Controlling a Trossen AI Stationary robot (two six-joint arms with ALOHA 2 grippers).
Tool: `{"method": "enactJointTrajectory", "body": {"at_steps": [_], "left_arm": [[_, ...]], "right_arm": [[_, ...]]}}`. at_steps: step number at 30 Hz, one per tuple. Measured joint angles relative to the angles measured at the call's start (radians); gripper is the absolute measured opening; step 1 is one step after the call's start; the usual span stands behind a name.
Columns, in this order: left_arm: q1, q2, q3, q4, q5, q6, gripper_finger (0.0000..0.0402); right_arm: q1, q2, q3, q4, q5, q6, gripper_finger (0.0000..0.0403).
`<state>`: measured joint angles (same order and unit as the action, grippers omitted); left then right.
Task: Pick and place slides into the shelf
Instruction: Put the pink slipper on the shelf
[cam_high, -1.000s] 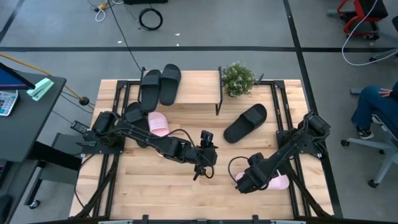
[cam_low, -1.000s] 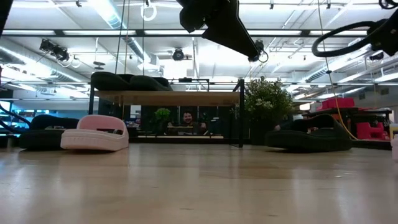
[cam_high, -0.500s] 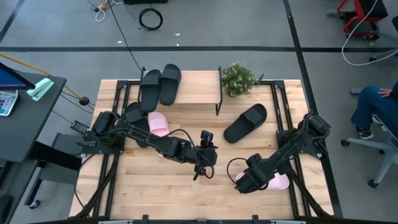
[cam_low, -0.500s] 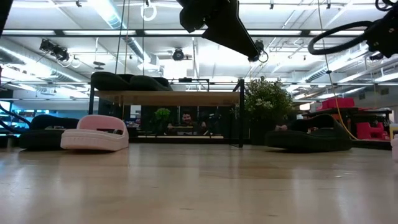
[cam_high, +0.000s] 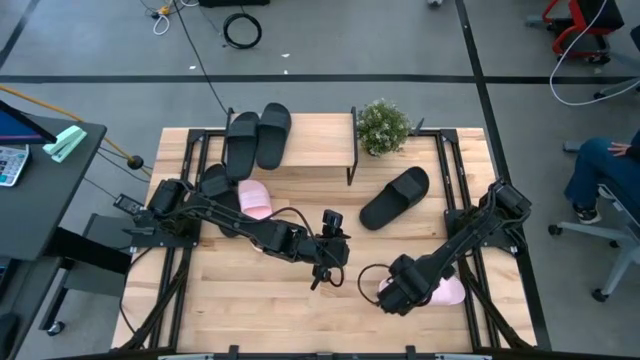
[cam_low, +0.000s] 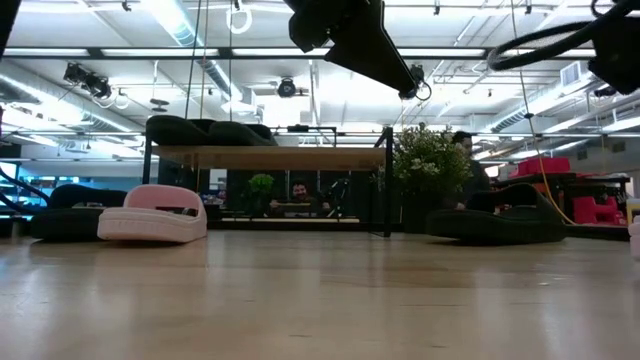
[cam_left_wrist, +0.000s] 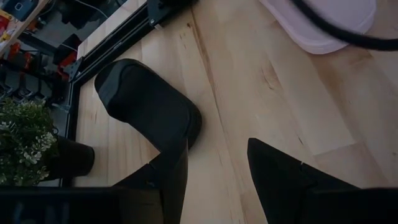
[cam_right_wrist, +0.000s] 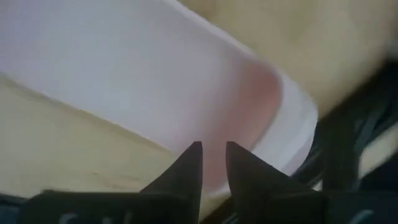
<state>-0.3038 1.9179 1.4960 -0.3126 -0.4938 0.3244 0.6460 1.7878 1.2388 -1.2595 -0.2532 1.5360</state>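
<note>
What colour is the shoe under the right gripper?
Pale pink slide, clearest in the right wrist view.

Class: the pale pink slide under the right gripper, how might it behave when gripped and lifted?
The pink slide looks thick and foamy, so probably light with slight give. Its smooth surface may slip between the right gripper fingertips. It lies flat on the table, so it is unlikely to roll.
</note>
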Motion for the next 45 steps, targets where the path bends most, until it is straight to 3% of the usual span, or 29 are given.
{"method": "enactJointTrajectory", "body": {"at_steps": [5, 10, 16, 20, 31, 45], "left_arm": [[0.000, 0.000, 0.000, -0.001, 0.000, -0.001, 0.0172], [0.000, 0.000, 0.000, -0.014, 0.000, -0.025, 0.0172], [0.008, 0.000, 0.000, -0.015, 0.000, -0.026, 0.0172], [0.014, 0.000, 0.000, -0.015, 0.001, -0.026, 0.0172], [0.021, 0.000, 0.000, -0.015, 0.000, -0.033, 0.0172], [0.021, -0.001, 0.000, -0.066, 0.000, -0.034, 0.0172]], "right_arm": [[-0.005, 0.000, 0.000, 0.039, 0.052, -0.116, 0.0078], [-0.011, 0.000, 0.000, 0.045, 0.025, -0.014, 0.0078], [-0.008, 0.000, 0.000, -0.042, -0.096, 0.002, 0.0086], [-0.008, 0.000, 0.000, -0.146, -0.115, -0.025, 0.0101], [-0.008, 0.000, 0.000, -0.079, -0.085, 0.012, 0.0147], [-0.006, 0.000, -0.015, -0.078, 0.006, 0.043, 0.0149]]}}
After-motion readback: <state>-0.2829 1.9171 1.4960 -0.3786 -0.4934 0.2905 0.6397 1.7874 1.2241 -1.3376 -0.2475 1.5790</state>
